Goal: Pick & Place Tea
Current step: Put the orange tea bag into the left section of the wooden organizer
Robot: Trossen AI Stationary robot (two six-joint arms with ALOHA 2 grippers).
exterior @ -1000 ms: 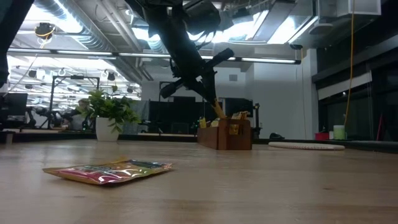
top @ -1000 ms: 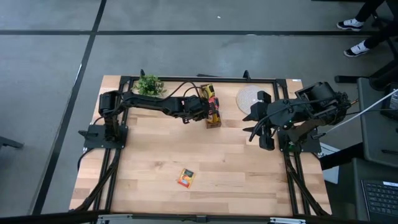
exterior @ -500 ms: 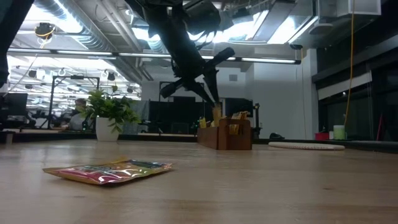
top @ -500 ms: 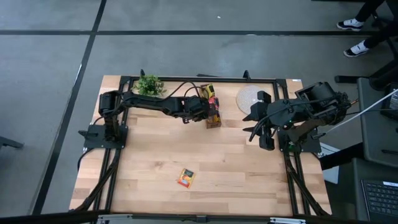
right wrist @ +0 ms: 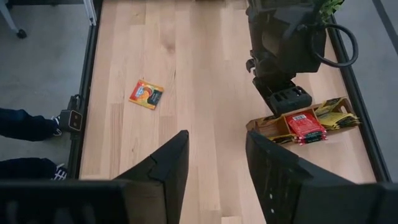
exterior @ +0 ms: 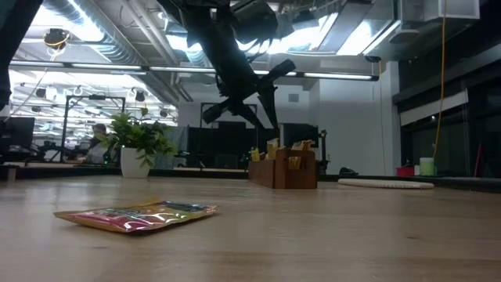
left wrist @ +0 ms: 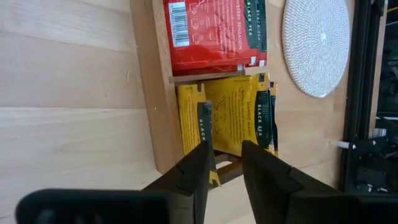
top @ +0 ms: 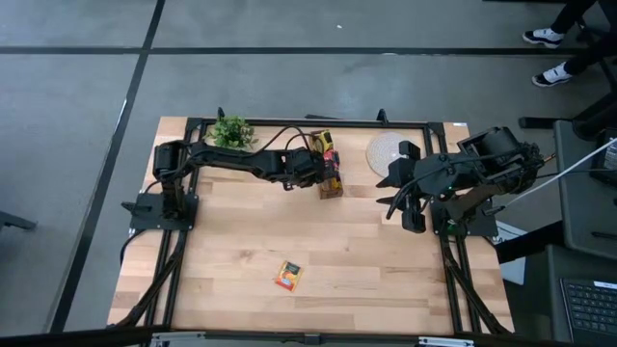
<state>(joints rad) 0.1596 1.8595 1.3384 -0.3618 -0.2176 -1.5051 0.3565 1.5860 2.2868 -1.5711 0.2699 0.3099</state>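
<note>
Nearest to us, close to the front edge of the wooden table (top: 231,241), lies one orange tea sachet (top: 288,276), flat on the boards and well apart from both arms; in the low view it shows as a thin packet (exterior: 141,215) lying alone on the bare wood. Farther back, near the middle of the rear half of the table, stands a small wooden box (top: 331,183) with upright sachets in its compartments: a red sachet (left wrist: 214,34) fills one compartment, and yellow sachets (left wrist: 233,121) stand in the next one beside it. Our left gripper (left wrist: 221,158) hangs right over the yellow compartment, reaching in from the left side of the table; its two fingers stand a little apart with a narrow gap between them, one fingertip (left wrist: 202,149) just at the top edge of a yellow sachet, and we see nothing pinched between them. Our right gripper (top: 403,205) waits off to the right of the box, above bare wood, its fingers (right wrist: 168,162) parted and holding nothing. Beyond it, towards the back edge, lies the round woven mat (top: 388,149), and at the far left rear corner stands the small potted plant (top: 231,130).
</note>
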